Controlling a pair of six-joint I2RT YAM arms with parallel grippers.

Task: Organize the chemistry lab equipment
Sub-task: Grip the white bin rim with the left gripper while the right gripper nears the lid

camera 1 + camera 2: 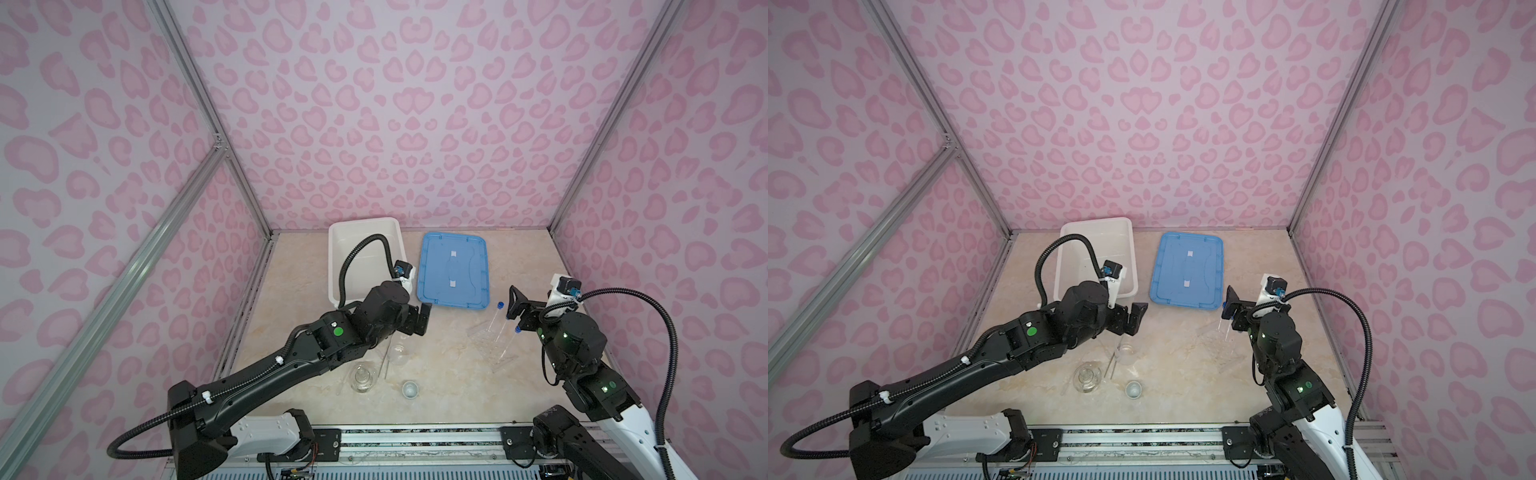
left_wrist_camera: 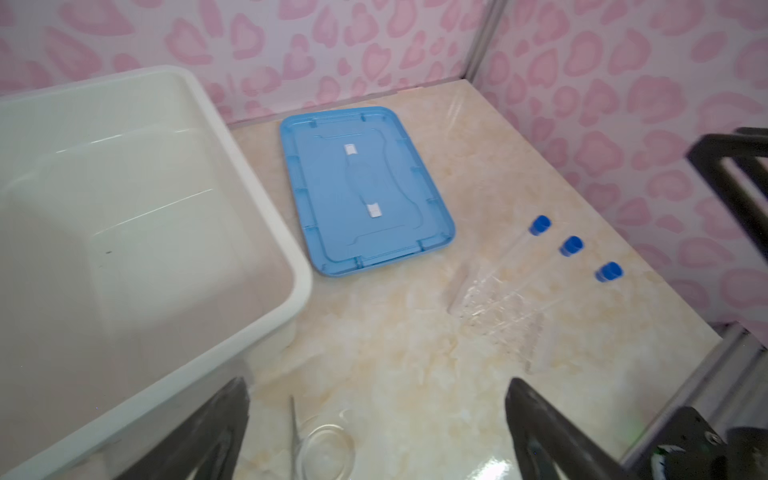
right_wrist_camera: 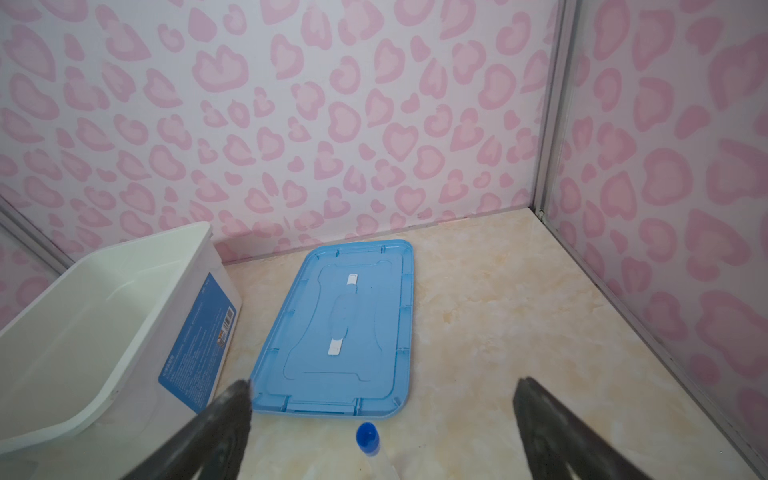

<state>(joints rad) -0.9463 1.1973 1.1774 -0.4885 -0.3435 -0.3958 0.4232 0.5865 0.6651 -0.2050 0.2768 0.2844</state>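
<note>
Test tube [image 3: 368,438] sits just below open right tool [image 3: 384,385].

Top views, both: high above the bench [image 1: 440,357] front edge, facing steeply down, distant, whole scene shared; left and right wrist views: low, close, facing the back wall, sharing the blue lid [image 2: 365,191] and the white bin [image 2: 124,166] beside it.

Black arms [image 1: 266,374] had white bases [image 1: 266,432], green dots [image 1: 338,331] and ribbed cables [image 1: 376,237]; left claw [image 1: 420,321] and right claw [image 1: 519,311] were black
</note>
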